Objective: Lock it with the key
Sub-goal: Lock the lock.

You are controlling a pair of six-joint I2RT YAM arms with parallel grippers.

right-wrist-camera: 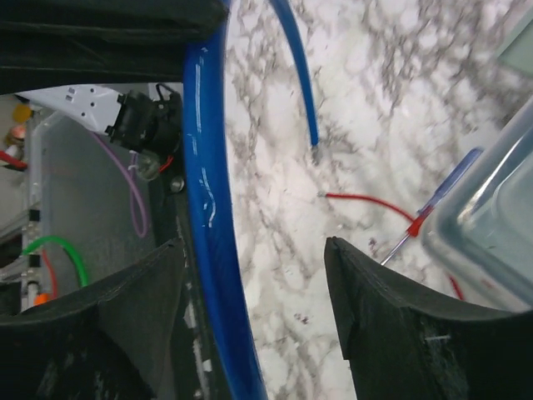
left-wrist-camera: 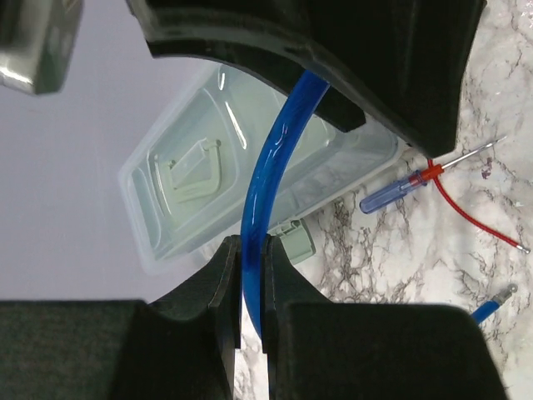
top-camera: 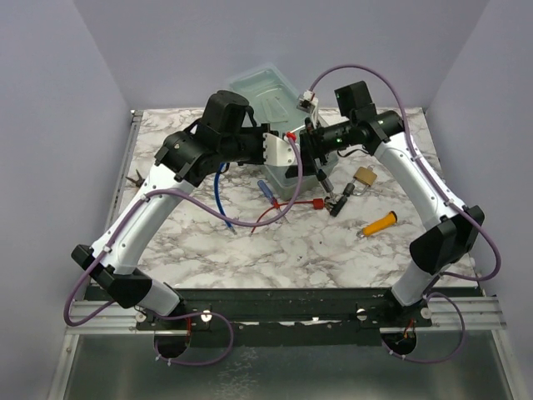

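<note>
The lock (top-camera: 364,177), a small brass padlock, lies on the marble table right of centre, apart from both grippers. A small dark item (top-camera: 337,201) lies just left of it; I cannot tell whether it is the key. My left gripper (left-wrist-camera: 250,250) is shut on a blue tube (left-wrist-camera: 271,158) in front of the clear plastic box (left-wrist-camera: 191,192). My right gripper (right-wrist-camera: 254,246) stands open around the same blue tube (right-wrist-camera: 208,167), which runs along its left finger (right-wrist-camera: 141,292). Both grippers meet over the table's middle (top-camera: 298,154).
A blue-handled screwdriver (top-camera: 268,192) and a red wire (top-camera: 279,212) lie in front of the box (top-camera: 266,92). An orange-yellow tool handle (top-camera: 381,223) lies at front right. Purple cables loop round both arms.
</note>
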